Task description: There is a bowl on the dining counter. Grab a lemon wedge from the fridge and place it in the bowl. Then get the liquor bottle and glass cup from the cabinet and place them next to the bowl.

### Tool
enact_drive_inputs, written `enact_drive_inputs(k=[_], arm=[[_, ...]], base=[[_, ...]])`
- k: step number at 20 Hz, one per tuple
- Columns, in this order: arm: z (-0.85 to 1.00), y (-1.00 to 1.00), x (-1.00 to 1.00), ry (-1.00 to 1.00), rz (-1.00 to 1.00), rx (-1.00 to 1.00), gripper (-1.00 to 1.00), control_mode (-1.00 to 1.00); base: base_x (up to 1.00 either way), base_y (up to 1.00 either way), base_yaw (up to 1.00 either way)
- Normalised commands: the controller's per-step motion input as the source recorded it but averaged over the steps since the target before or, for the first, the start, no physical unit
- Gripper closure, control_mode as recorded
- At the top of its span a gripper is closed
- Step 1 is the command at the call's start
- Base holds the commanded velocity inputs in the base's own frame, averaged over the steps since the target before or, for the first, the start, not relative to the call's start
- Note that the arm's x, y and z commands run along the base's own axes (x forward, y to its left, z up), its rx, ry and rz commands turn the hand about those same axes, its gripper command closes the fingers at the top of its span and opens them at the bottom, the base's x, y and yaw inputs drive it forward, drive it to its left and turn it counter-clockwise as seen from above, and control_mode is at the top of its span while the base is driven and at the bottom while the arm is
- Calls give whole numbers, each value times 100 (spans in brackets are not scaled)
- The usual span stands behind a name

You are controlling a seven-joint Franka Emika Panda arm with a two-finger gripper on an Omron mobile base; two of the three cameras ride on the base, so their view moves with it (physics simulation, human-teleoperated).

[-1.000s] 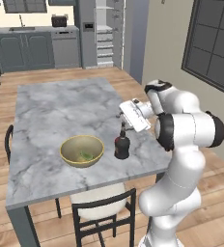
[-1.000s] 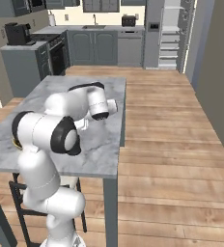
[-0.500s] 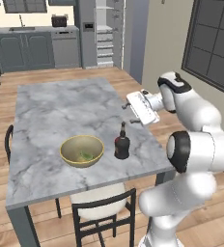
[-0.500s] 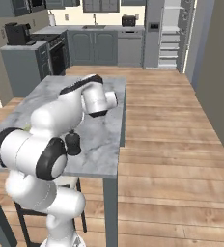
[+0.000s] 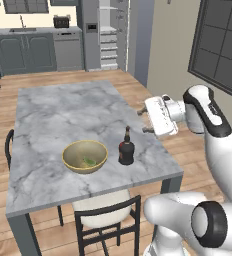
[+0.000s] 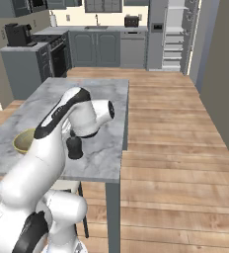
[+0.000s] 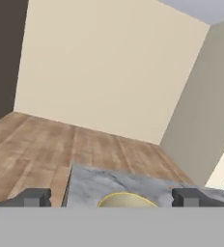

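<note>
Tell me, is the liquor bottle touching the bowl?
Apart. The left base view shows a strip of marble between the liquor bottle and the bowl.

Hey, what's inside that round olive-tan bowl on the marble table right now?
The round olive-tan bowl holds one small yellow-green lemon wedge, lying on its floor. The bowl's near wall hides the part of the inside closest to the camera, so anything lying there cannot be seen.

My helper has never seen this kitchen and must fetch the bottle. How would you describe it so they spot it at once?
Go to the dining counter, the marble-topped table in the middle of the room. Near its front edge sits an olive-tan bowl; the liquor bottle stands upright just beside it. It is small, dark and narrow-necked.
</note>
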Motion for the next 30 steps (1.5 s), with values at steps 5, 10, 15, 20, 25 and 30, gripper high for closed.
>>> enact_drive_inputs(k=[5,10,15,20,25,30], arm=[[34,-6,-59,24,-31,-15,-100,-100],[33,-14,-39,38,-31,-25,-100,-100],[17,-22,-47,38,-33,-23,-100,-100],[4,-39,-65,28,-32,-18,-100,-100],[0,-57,-78,18,-28,-12,-100,-100],[-2,-54,-74,8,-26,-8,-100,-100]], base=[[0,0,0],[0,0,0],[0,0,0],[0,0,0],[0,0,0],[0,0,0]])
